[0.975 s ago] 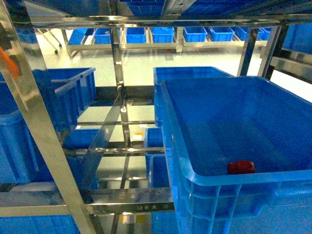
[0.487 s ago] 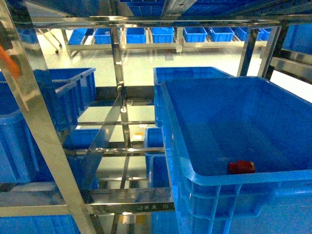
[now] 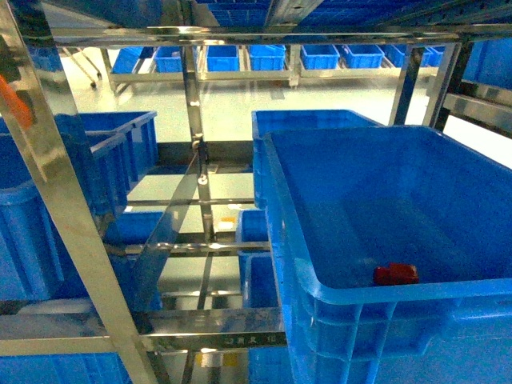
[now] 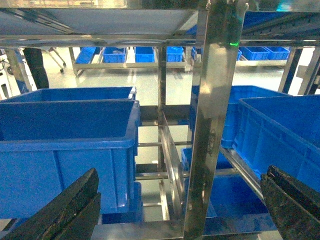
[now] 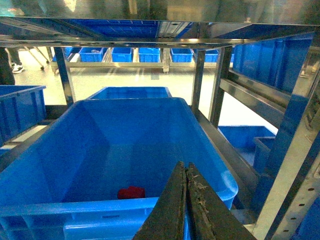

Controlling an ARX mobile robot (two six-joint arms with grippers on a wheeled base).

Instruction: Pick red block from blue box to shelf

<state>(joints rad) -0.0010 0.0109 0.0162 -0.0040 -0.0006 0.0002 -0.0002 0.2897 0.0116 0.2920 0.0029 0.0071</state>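
The red block (image 3: 396, 274) lies on the floor of the blue box (image 3: 282, 210), close to the near wall and right of the middle. The box stands on the steel shelf (image 3: 56, 172). No gripper shows in the head view. In the right wrist view my right gripper (image 5: 185, 168) is shut with nothing in it, outside the near rim of the blue box (image 5: 55, 206); the red block (image 5: 131, 192) lies inside, left of the tips. My left gripper (image 4: 180, 207) is open and empty, its dark fingers (image 4: 67, 207) on either side of a shelf post (image 4: 212, 120).
Dark blue crates (image 3: 112, 152) fill the left side of the rack and one (image 3: 312, 120) stands behind the box. Steel rails (image 3: 204, 248) cross the gap between them. More crates (image 3: 268, 56) line a far rack across the pale floor.
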